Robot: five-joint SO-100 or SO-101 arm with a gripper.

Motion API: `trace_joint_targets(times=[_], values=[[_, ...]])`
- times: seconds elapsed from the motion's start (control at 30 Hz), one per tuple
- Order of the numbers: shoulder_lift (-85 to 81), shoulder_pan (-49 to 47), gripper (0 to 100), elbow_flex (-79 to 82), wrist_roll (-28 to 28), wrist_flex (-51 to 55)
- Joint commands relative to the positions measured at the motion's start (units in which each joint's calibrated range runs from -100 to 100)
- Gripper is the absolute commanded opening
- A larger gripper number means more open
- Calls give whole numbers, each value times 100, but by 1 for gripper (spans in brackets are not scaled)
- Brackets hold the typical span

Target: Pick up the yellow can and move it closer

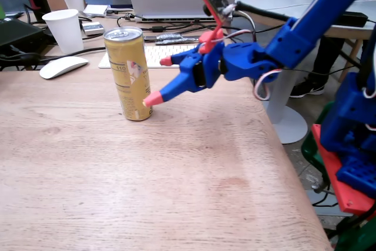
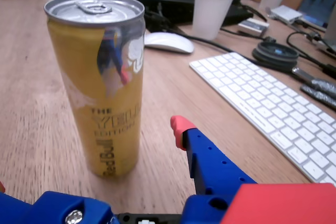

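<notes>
- Progress: the yellow can (image 1: 131, 73) stands upright on the wooden surface (image 1: 147, 174), not yet gripped or lifted; the reach looks nearly complete, while the closing, the lift and the move nearer all remain to be done.
- Location of the can: in the fixed view it stands toward the far part of the surface, just in front of the white keyboard (image 1: 167, 52), with a white mouse (image 1: 61, 66) and a white paper cup (image 1: 64, 29) off to its left.
- Fingers: the gripper (image 1: 160, 80) is spread wide and holds nothing. In the fixed view the lower pink tip lies at the can's right side near its base; contact cannot be judged. The upper tip sits higher, to the right of the can.
- Wrist view: the can (image 2: 100, 82) fills the left of the frame, with one blue, pink-tipped finger (image 2: 178, 125) beside it on the right and a gap between them.
- Arm pose: the blue arm (image 1: 305, 24) descends from the upper right, the wrist roughly level and the fingers angled down and left toward the can.
</notes>
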Motion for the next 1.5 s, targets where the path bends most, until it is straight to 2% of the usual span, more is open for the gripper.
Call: trace_joint_targets(times=[0.0,0.17,0.53,0.63,0.8,1.0,1.03,1.2,1.47], values=[[370,-23,66,-941,24,-9],[1227,197,66,-1923,24,-75],[2840,-23,65,-4424,24,-1],[2994,-108,65,-4622,20,7],[3003,-835,65,-4632,20,7],[3003,-869,65,-4726,24,15],[3003,-869,63,-4726,24,15],[3003,-869,41,-4650,24,-58],[3003,-886,27,-4632,24,-75]])
